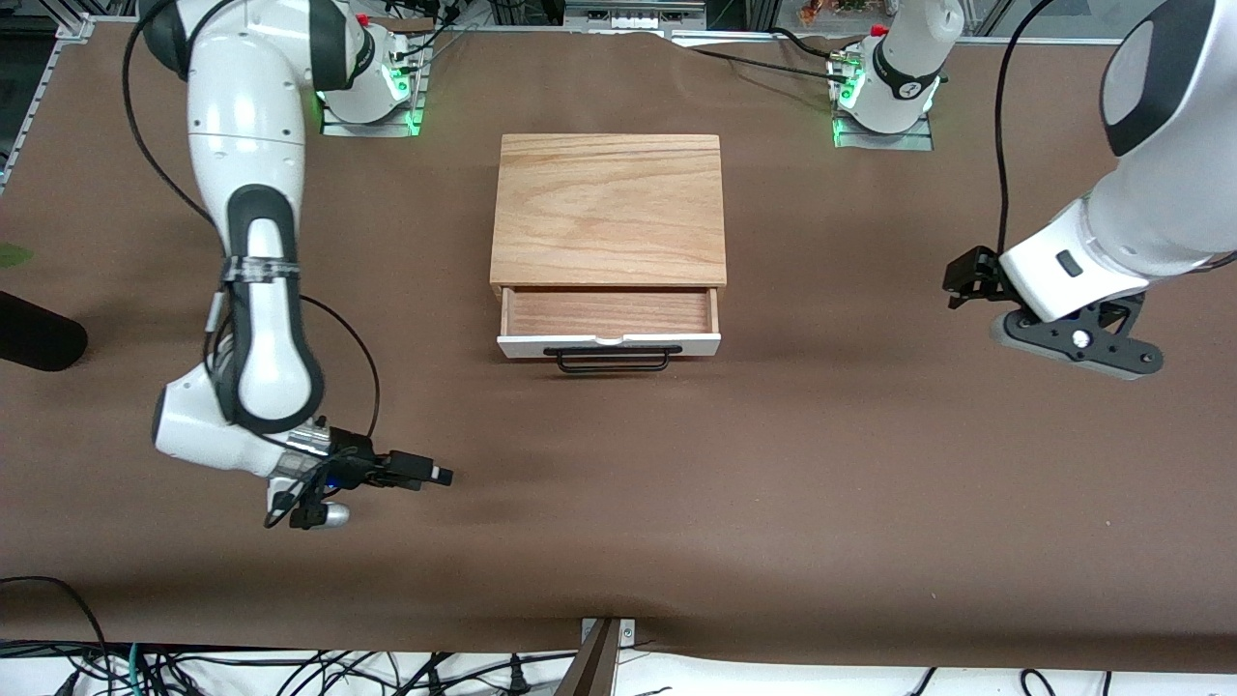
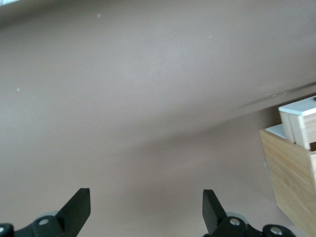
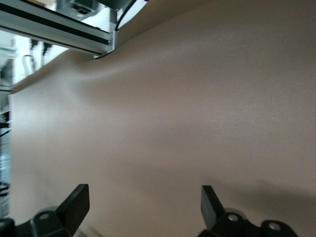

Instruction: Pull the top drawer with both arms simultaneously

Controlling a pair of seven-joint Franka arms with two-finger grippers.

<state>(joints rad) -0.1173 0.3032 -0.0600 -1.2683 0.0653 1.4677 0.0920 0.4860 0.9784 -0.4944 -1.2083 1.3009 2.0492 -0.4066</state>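
Observation:
The top drawer (image 1: 609, 341) stands pulled partly out of the wooden cabinet (image 1: 609, 208), and its light wood interior shows. Its black bar handle (image 1: 612, 361) faces the front camera. My left gripper (image 1: 959, 280) is open and empty above the table toward the left arm's end, well apart from the drawer. In the left wrist view my left gripper (image 2: 146, 197) is open, and the drawer's white front (image 2: 298, 108) shows at the edge. My right gripper (image 1: 443, 476) is open and empty, low over the table toward the right arm's end; it also shows open in the right wrist view (image 3: 144, 195).
The brown cloth (image 1: 773, 483) covers the whole table. A dark object (image 1: 39, 333) lies at the table's edge toward the right arm's end. An aluminium frame rail (image 3: 59, 27) shows in the right wrist view. Cables hang along the table's near edge.

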